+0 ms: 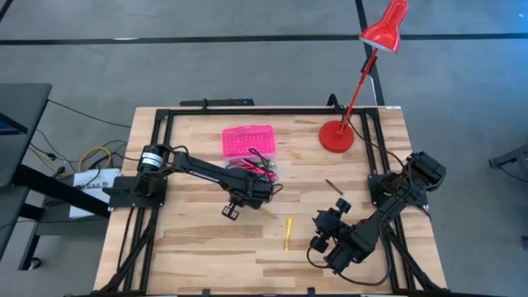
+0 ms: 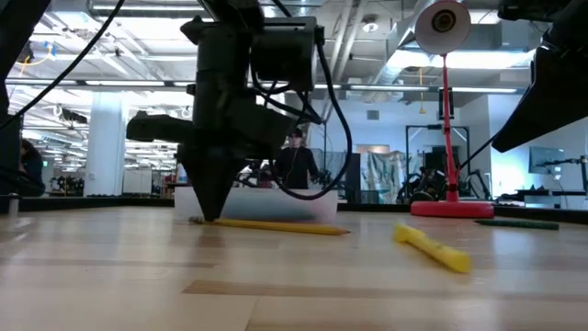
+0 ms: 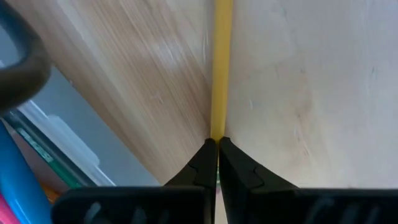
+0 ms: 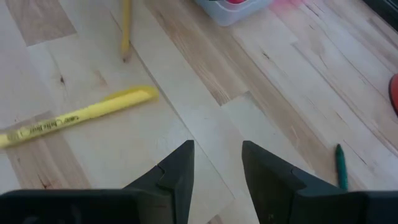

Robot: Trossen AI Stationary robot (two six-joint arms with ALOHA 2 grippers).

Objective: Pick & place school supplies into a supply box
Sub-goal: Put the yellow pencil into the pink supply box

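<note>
A yellow pencil (image 2: 276, 226) lies flat on the wooden table in front of the supply box. The box's pink lid (image 1: 247, 141) lies open on the table, and its clear base (image 1: 259, 170) holds several coloured supplies. My left gripper (image 3: 217, 144) stands over the pencil's end, shut on it. A yellow highlighter (image 4: 78, 118) lies on the table ahead of my right gripper (image 4: 217, 157). That gripper is open and hovers near the table's right near part (image 1: 327, 218), touching nothing. A thin green pen (image 4: 340, 165) lies to its side. My left gripper pinches the yellow pencil at one end (image 3: 217, 132) between its two fingertips (image 2: 209, 213). The fingers come from above, pointing down, one on each side of the shaft. The pencil lies along the table (image 2: 303, 229), its length running away from the fingers.
A red desk lamp stands with its base (image 1: 336, 136) on the table's far right part, its head (image 1: 385, 26) beyond the table's far edge. A black frame (image 1: 247, 110) runs around the table. Bare wood lies along the near edge (image 1: 231, 256).
</note>
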